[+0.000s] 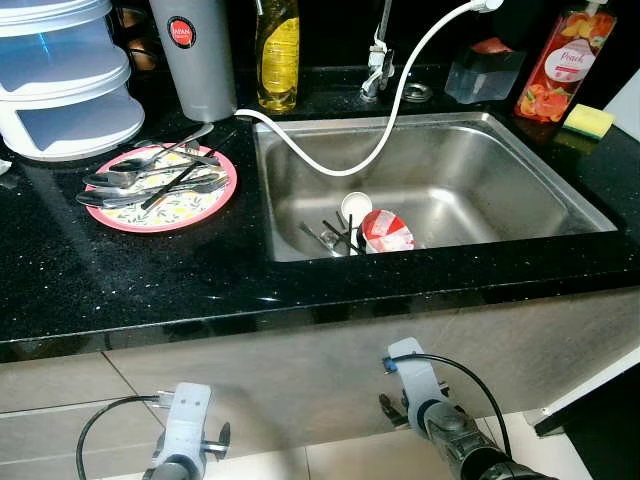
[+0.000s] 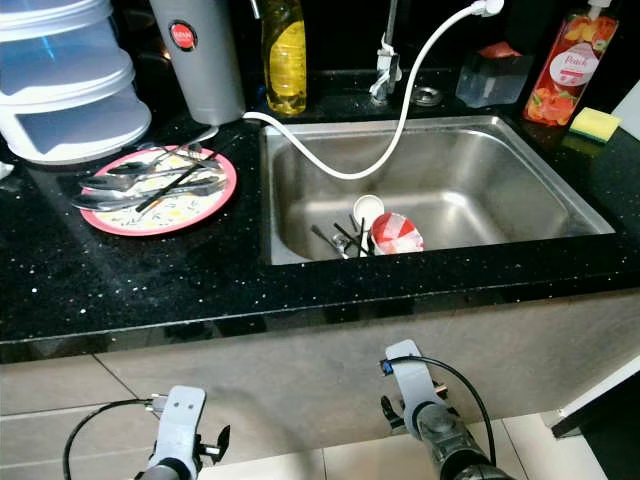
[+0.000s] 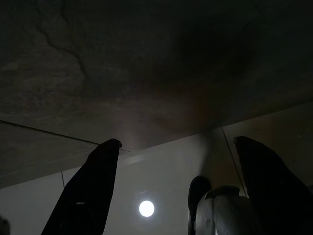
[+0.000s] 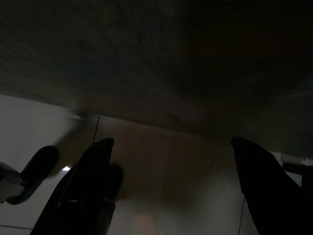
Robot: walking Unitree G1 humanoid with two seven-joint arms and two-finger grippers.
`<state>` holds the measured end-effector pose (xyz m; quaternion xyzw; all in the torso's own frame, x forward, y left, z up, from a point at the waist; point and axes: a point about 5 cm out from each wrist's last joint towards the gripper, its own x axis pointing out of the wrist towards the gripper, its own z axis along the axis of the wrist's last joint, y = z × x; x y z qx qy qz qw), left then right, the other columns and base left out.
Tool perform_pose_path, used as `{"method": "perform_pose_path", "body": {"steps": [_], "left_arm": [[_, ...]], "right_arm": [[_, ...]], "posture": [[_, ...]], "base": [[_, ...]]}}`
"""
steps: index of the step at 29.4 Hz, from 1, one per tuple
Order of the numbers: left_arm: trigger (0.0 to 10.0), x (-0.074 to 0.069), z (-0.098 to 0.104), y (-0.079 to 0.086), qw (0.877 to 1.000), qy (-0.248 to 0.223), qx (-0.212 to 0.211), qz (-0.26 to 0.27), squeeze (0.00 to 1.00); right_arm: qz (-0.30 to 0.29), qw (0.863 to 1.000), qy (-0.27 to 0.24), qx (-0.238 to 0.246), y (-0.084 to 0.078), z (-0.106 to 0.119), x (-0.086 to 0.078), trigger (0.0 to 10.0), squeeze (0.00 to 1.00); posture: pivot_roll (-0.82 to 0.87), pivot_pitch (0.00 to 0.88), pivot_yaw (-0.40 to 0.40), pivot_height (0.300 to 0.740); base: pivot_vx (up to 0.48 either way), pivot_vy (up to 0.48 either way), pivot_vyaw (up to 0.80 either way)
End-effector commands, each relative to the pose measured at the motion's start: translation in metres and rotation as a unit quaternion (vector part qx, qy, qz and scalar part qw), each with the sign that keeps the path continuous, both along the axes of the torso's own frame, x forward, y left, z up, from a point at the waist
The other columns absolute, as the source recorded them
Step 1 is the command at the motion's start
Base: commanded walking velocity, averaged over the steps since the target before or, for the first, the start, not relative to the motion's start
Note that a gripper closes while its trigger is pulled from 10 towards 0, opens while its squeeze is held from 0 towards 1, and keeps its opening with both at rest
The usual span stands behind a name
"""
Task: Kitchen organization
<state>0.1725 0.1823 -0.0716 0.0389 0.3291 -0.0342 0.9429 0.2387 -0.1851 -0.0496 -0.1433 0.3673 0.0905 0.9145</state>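
A pink patterned plate [image 1: 185,212] lies on the black counter left of the sink, with several spoons and forks [image 1: 150,178] piled on it. In the steel sink [image 1: 480,170] a red and white cup [image 1: 385,232] lies on its side beside a small white cup [image 1: 356,207] and some dark cutlery [image 1: 335,238]. Both arms hang below the counter edge, in front of the cabinet: left arm [image 1: 185,425], right arm [image 1: 430,400]. My left gripper [image 3: 176,142] and right gripper [image 4: 171,141] are open and hold nothing, facing the cabinet front and floor.
A white hose [image 1: 400,95] loops from the tap into the sink. A yellow soap bottle [image 1: 277,50] and grey canister [image 1: 195,55] stand behind, with stacked plastic containers [image 1: 60,85] at back left. A peach bottle [image 1: 563,65] and sponge [image 1: 588,121] sit at back right.
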Motion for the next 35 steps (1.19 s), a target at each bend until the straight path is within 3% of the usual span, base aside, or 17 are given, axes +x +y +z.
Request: {"method": "perform_pose_path", "body": {"steps": [1,11,35], "left_arm": [[10.0,-0.0012,-0.0008,0.0004,1.000,0.004,0.003,-0.005,0.00],[10.0,0.0008,0.0001,-0.0010,1.000,0.003,0.005,-0.008,0.00],[10.0,0.0013,0.0009,0.0001,1.000,0.001,0.002,-0.004,0.00]], "right_arm": [[-0.005,1.000,0.006,0.001,-0.0009,-0.0020,-0.0027,10.0,0.00],[-0.004,1.000,0.004,-0.001,-0.0018,-0.0007,-0.0009,10.0,0.00],[-0.005,1.000,0.005,0.000,-0.0008,-0.0016,-0.0020,10.0,0.00]], "posture": [[0.13,0.017,-0.038,0.740],[0.13,0.013,-0.042,0.740],[0.13,0.008,-0.037,0.740]], "base": [[0.000,0.000,0.00],[0.000,-0.377,0.00],[0.000,0.000,0.00]]}}
